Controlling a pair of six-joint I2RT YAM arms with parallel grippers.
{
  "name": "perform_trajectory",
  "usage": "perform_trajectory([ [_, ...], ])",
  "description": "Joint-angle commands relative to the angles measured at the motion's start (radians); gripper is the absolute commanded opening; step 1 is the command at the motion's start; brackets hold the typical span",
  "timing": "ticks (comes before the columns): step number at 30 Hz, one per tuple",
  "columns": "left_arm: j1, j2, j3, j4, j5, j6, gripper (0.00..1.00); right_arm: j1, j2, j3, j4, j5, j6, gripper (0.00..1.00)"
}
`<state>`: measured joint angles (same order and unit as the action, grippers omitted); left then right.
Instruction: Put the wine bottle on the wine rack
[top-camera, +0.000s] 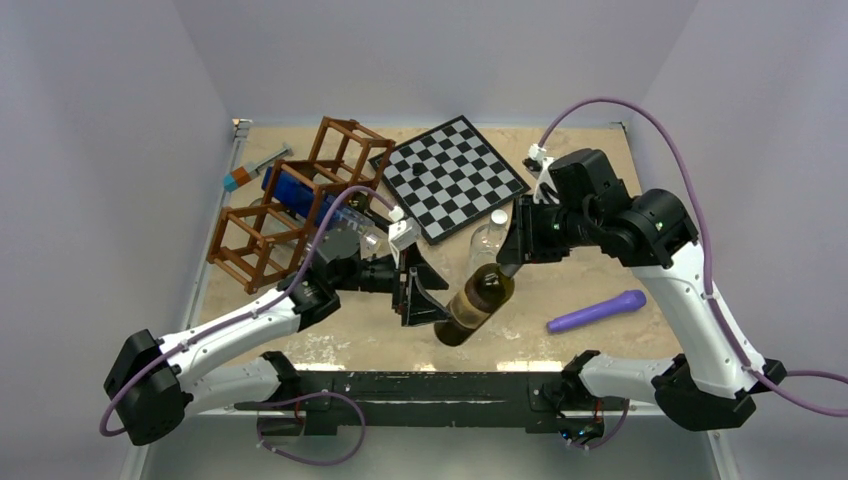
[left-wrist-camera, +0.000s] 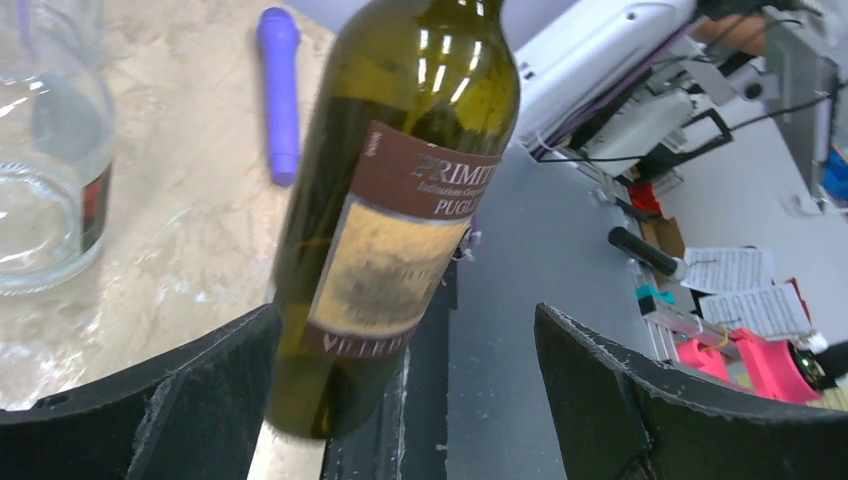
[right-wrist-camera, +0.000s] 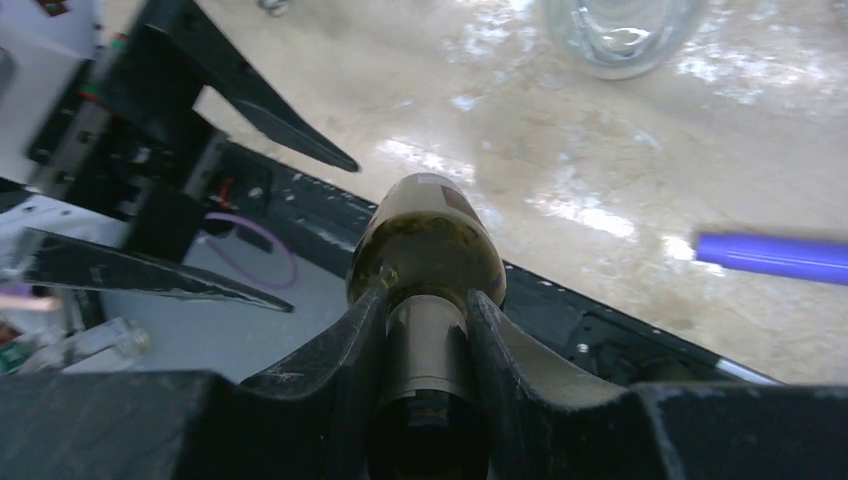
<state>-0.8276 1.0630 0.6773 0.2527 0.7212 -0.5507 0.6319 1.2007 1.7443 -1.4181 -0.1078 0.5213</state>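
Note:
A dark olive wine bottle (top-camera: 478, 304) with a brown and cream label (left-wrist-camera: 400, 240) hangs tilted over the table's near edge. My right gripper (right-wrist-camera: 428, 322) is shut on its foil-covered neck (right-wrist-camera: 430, 345), and in the overhead view that gripper (top-camera: 512, 258) holds the bottle's top. My left gripper (top-camera: 425, 290) stands open just left of the bottle's body; its two black fingers (left-wrist-camera: 170, 400) are wide apart, the bottle's lower part close to the left one. The reddish-brown wine rack (top-camera: 290, 205) lies at the table's back left, behind the left arm.
A clear glass bottle (top-camera: 487, 240) stands just behind the wine bottle. A purple cylinder (top-camera: 597, 311) lies to the right on the table. The black-and-white checkerboard (top-camera: 448, 177) sits at the back centre. A blue object (top-camera: 290, 188) rests in the rack, a syringe-like tool (top-camera: 255, 166) beside it.

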Motion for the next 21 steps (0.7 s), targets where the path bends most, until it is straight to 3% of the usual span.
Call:
perform_trajectory([
  [1, -0.017, -0.033, -0.063, 0.272, 0.109, -0.078, 0.99, 0.022, -0.016, 0.015, 0.210, -0.181, 0.122, 0.00],
  [7, -0.033, -0.032, -0.125, 0.370, 0.147, -0.109, 0.99, 0.029, 0.000, 0.047, 0.280, -0.267, 0.186, 0.00],
  [13, -0.033, -0.023, -0.073, 0.169, 0.141, 0.046, 0.99, 0.029, 0.002, 0.055, 0.373, -0.343, 0.263, 0.00],
  [15, -0.033, -0.029, -0.056, 0.129, 0.153, 0.075, 0.94, 0.028, -0.002, 0.055, 0.391, -0.351, 0.278, 0.00],
  [20, -0.033, -0.063, -0.008, -0.040, 0.128, 0.215, 0.41, 0.029, -0.012, 0.031, 0.428, -0.410, 0.292, 0.00],
  [21, -0.033, -0.066, 0.008, -0.076, 0.125, 0.246, 0.22, 0.028, -0.012, 0.027, 0.430, -0.416, 0.288, 0.00],
])
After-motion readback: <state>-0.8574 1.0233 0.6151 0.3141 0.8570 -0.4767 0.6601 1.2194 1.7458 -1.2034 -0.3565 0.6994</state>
